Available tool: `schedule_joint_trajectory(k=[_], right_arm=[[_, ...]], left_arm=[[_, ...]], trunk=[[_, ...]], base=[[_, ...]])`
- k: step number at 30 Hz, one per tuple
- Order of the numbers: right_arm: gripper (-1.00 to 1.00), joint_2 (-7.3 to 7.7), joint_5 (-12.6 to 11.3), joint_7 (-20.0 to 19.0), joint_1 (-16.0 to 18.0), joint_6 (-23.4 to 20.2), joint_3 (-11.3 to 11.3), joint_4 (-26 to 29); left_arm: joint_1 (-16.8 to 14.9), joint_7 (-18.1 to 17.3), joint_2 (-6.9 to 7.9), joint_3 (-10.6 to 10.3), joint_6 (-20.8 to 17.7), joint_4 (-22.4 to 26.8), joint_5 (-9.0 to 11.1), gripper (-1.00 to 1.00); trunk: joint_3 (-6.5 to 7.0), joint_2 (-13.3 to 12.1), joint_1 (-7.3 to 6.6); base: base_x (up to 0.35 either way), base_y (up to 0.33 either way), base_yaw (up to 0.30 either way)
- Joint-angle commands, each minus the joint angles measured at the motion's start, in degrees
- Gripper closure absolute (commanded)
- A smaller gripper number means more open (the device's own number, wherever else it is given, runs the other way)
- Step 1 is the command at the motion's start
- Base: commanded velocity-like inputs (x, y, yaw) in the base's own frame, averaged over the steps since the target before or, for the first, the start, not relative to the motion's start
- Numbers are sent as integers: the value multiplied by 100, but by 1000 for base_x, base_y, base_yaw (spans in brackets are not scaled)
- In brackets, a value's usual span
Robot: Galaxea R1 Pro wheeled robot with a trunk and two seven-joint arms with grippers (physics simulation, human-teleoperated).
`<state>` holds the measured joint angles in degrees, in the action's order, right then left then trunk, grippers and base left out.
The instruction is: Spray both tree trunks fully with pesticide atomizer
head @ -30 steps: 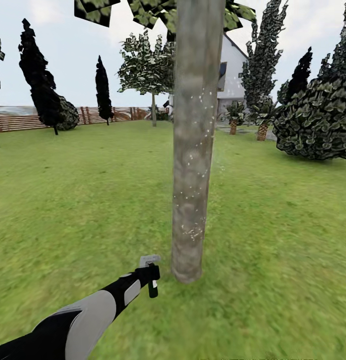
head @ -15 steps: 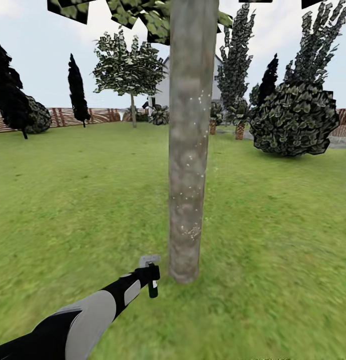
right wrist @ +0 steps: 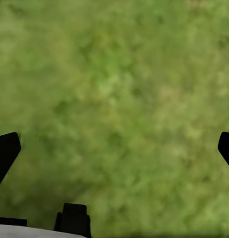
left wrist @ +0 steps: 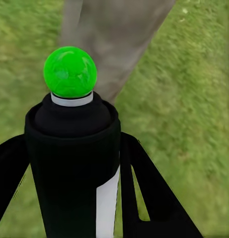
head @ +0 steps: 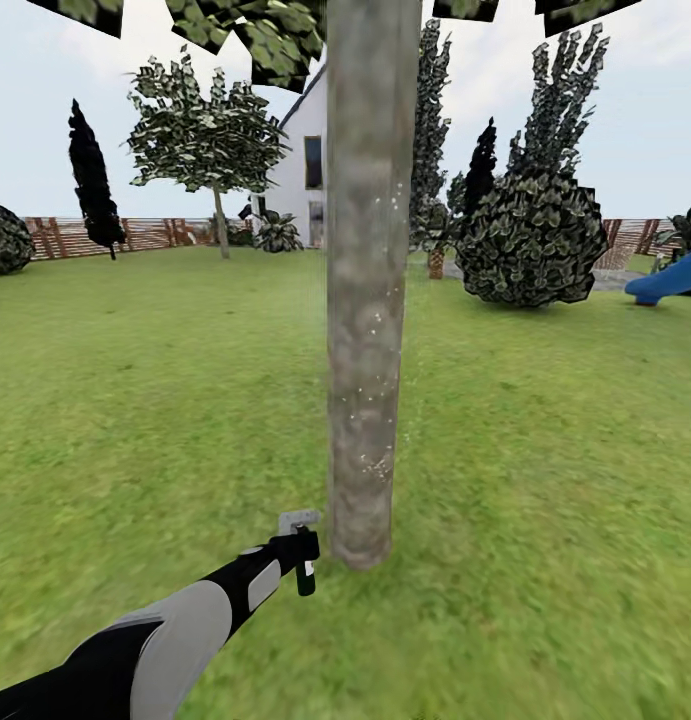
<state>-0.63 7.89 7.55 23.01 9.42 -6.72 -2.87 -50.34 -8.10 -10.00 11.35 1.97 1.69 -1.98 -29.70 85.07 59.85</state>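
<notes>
The near tree trunk (head: pixel 363 300), mottled grey-brown and flecked with pale specks, rises through the middle of the head view. Just left of its base, my left gripper (head: pixel 305 562) is shut on the pesticide atomizer (head: pixel 305 578). In the left wrist view the atomizer (left wrist: pixel 74 163) is a black bottle with a green ball top, held between dark fingers (left wrist: pixel 144 198) and pointing at the trunk (left wrist: pixel 114 39). A second tree (head: pixel 207 135) with a thin bare trunk stands far off by the fence. My right gripper (right wrist: pixel 115 148) is open over grass.
Lawn (head: pixel 545 480) stretches all round the trunk. A big dark bush (head: pixel 530 240) and a blue slide (head: pixel 670 278) lie at the back right. A white house (head: pixel 303 150) and a slatted wooden fence (head: pixel 135 235) close the far side.
The whole view has swung: the house, far tree and bush slid left and the blue slide came in at the right. The trunk and my left arm keep their place in the picture.
</notes>
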Motion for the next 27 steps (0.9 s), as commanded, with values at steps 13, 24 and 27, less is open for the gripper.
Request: schedule_joint_trajectory(k=[13,24,27], right_arm=[[-100,-7,38,36,10,25,-39,-30],[-100,-7,38,36,10,22,-39,-30],[-100,-10,38,36,10,19,-39,-30]], left_arm=[[-3,-16,0,43,14,-2,-21,100],[-3,-16,0,43,21,-2,-21,100],[-3,-16,0,43,29,-2,-21,100]], trunk=[[-5,3,-1],[-5,3,-1],[-5,3,-1]], base=[[-37,350,-237],[151,299,-298],[39,48,-300]])
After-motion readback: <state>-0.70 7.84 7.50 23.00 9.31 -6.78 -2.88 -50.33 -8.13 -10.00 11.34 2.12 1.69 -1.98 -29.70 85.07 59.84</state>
